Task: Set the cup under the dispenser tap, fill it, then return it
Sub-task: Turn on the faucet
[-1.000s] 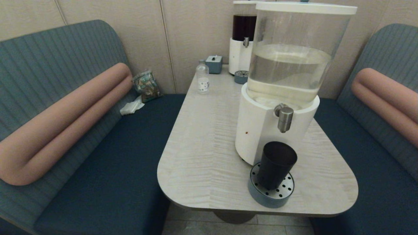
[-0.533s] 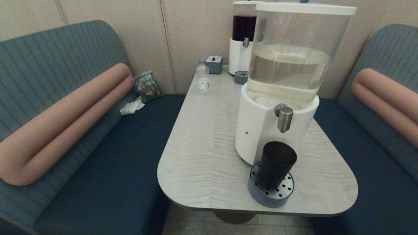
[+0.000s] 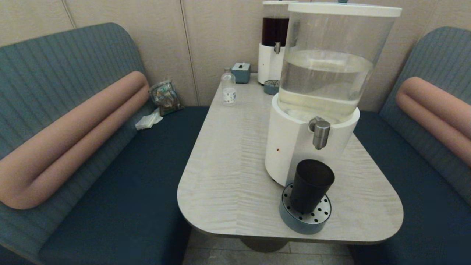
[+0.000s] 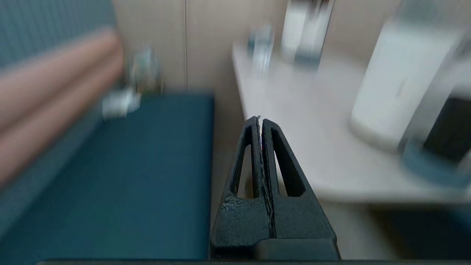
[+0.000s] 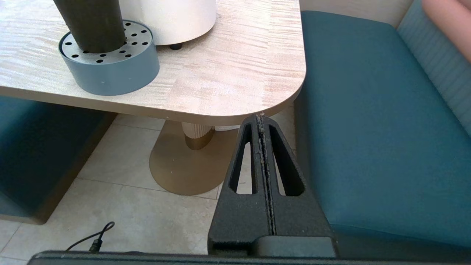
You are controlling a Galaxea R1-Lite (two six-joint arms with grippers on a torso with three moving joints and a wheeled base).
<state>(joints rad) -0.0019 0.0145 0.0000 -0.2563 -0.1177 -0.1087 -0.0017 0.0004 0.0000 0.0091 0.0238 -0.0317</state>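
My left claw (image 4: 260, 119) has its fingers pressed flat together, holding nothing, hanging off the near edge of the bench (image 4: 316, 121) above the blue seat (image 4: 121, 176); ahead of it and toward the robot's right I can make out the blurred white base of the dispenser (image 4: 397, 81) and the dark cup (image 4: 450, 129). My right claw (image 5: 260, 117) is likewise closed tight and empty, low over the floor tiles (image 5: 121, 206) just below the bench's rounded corner, with the cup (image 5: 92, 22) ahead of it and off toward the robot's left. From the head camera, neither claw shows. The cup (image 3: 311, 186) stands upright on a round blue-grey drip tray (image 3: 307, 217) with a perforated metal top, close against the white base of the dispenser (image 3: 294, 147), and the steel tap (image 3: 321, 134) hangs above it, apart from the rim. I cannot tell what, if anything, is in the cup; its inside reads only as dark. The clear tank (image 3: 331, 59) holds pale liquid to roughly half its height. Further back on the bench sit a smaller dispenser (image 3: 274, 40) with dark red liquid, a small clear bottle (image 3: 228, 88) and a little blue-grey box (image 3: 241, 72).
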